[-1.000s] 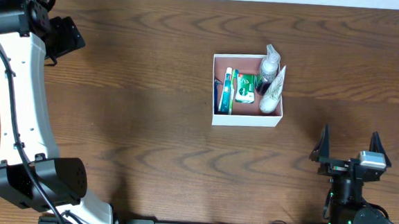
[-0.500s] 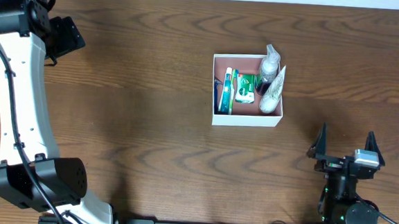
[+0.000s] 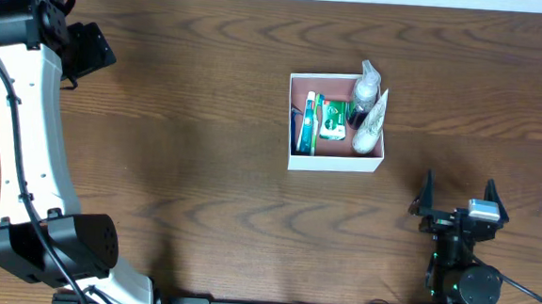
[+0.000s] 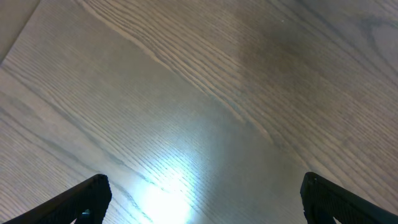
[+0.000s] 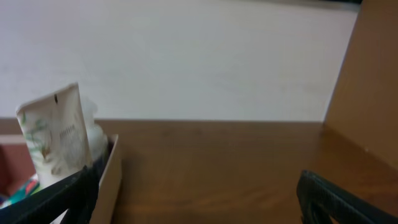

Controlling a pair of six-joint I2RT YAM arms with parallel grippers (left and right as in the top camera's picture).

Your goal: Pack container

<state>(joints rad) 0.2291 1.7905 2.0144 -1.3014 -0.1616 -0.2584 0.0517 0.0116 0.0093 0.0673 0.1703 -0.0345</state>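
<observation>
The container (image 3: 333,162), a square white-walled box with a pink-brown inside, sits on the table right of centre. It holds a toothbrush, a green toothpaste tube (image 3: 330,121), a dark bottle and a white tube (image 3: 370,126) leaning at its right wall. My right gripper (image 3: 456,201) is open and empty near the front edge, below and right of the container. In the right wrist view the container wall (image 5: 106,186) and white tube (image 5: 56,137) show at left. My left gripper (image 4: 202,199) is open over bare wood; its arm (image 3: 28,109) stands at the far left.
The table is dark brown wood with a pale wall behind it (image 5: 186,56). A brown panel (image 5: 367,74) shows at the right of the right wrist view.
My right gripper has shifted slightly left and down, still open. The left arm and the container have not moved.
</observation>
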